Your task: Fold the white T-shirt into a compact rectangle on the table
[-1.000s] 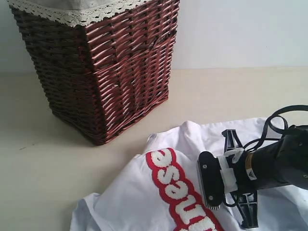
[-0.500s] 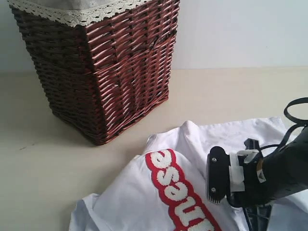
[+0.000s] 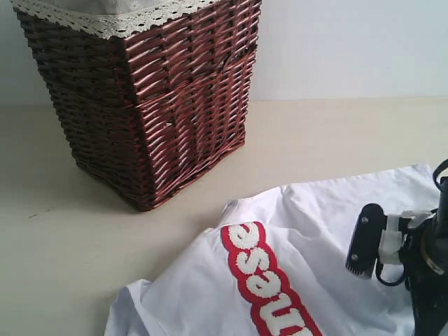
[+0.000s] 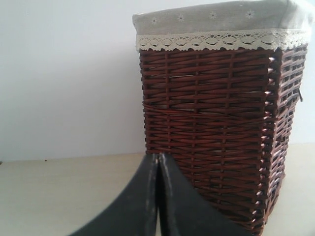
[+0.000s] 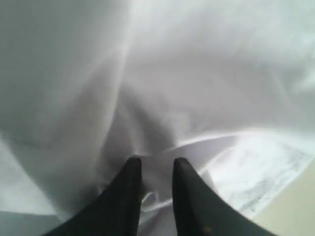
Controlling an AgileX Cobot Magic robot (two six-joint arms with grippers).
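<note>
The white T-shirt (image 3: 315,224) lies crumpled on the table (image 3: 336,133) at the front right of the exterior view, its red-outlined fuzzy letters (image 3: 262,280) facing up. My right arm (image 3: 420,273) hangs over the shirt's right part, its fingertips low over the cloth there. In the right wrist view the right gripper (image 5: 156,162) has folds of the white T-shirt (image 5: 197,73) in view beyond its part-open fingers. The left gripper (image 4: 157,157) is shut on nothing, high over the table (image 4: 59,191), facing the basket.
A tall dark brown wicker basket (image 3: 154,105) with a lace-trimmed cloth liner stands at the back left, also filling the left wrist view as the basket (image 4: 211,123). A pale wall runs behind the table. A strip of table (image 5: 295,211) shows beside the shirt's edge.
My right arm has moved right and toward the front, dragging the shirt with it. The lettering and the shirt's far edge have shifted right, and the cloth lies flatter.
</note>
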